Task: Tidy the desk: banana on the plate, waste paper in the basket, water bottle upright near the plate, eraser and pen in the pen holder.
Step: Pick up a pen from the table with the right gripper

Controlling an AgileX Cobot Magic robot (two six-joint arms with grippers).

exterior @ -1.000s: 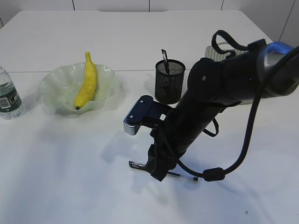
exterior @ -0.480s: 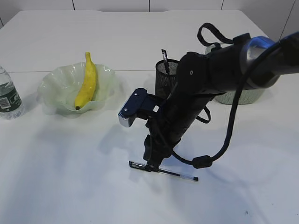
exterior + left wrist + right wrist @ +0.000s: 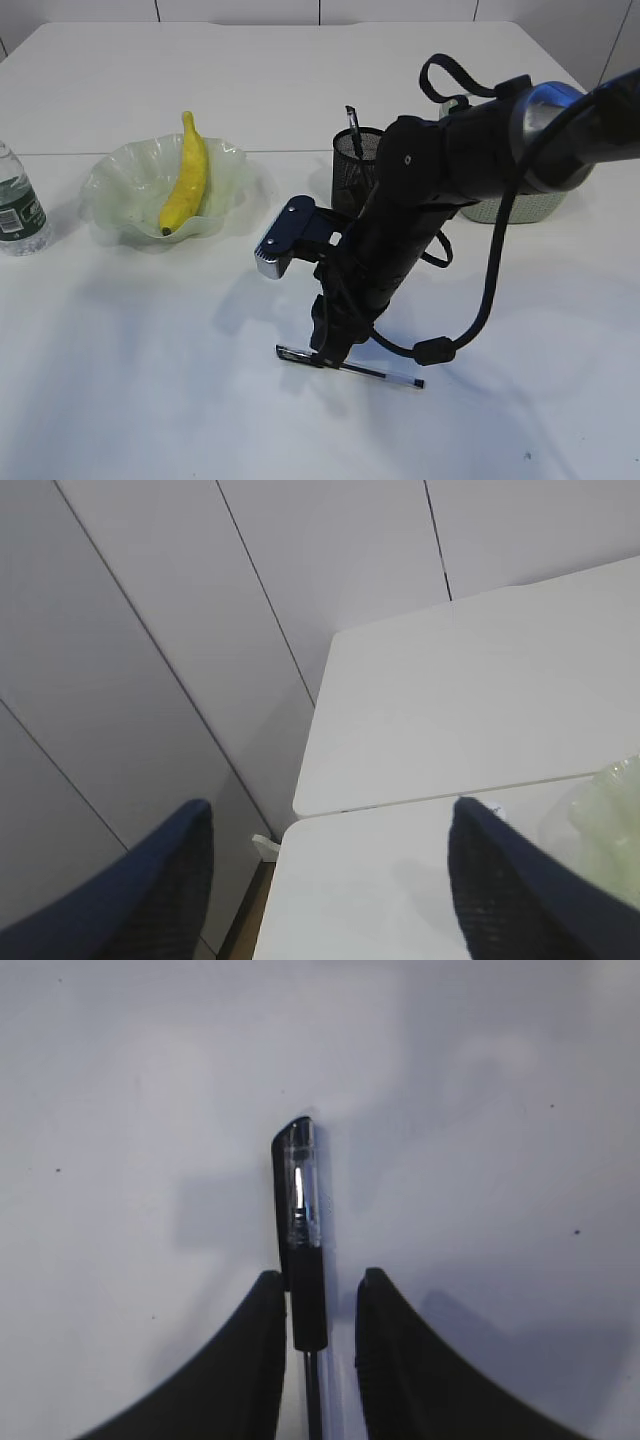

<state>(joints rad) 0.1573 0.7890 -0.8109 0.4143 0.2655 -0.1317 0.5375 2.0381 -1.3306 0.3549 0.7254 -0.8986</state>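
Right claw (image 3: 312, 1335) is down on the white tabletop (image 3: 120, 380) at lower centre of the exterior view, straddling the pen (image 3: 303, 1230) near its capped end; fingers narrow, one each side of the barrel, slim gaps visible, so not clearly clamped yet. Pen lies flat, running toward lower right in the exterior view (image 3: 385, 374). Pen holder (image 3: 362, 172) sits up centre just behind the arm, one pen already standing in it. Banana (image 3: 186, 186) already on the plate (image 3: 110, 190) at left, water bottle (image 3: 18, 205) upright at far left edge, basket (image 3: 520, 205) at right mostly hidden by the arm. Eraser and waste paper not seen. Left claw (image 3: 325, 880): two black fingers wide apart, nothing between, aimed at a tabletop corner and the wall. Risks: grip is off-centre near one end, so the pen will likely droop or swing on lift; thin round barrel may roll or squirt out on closing; fingertips may scrape the tabletop.
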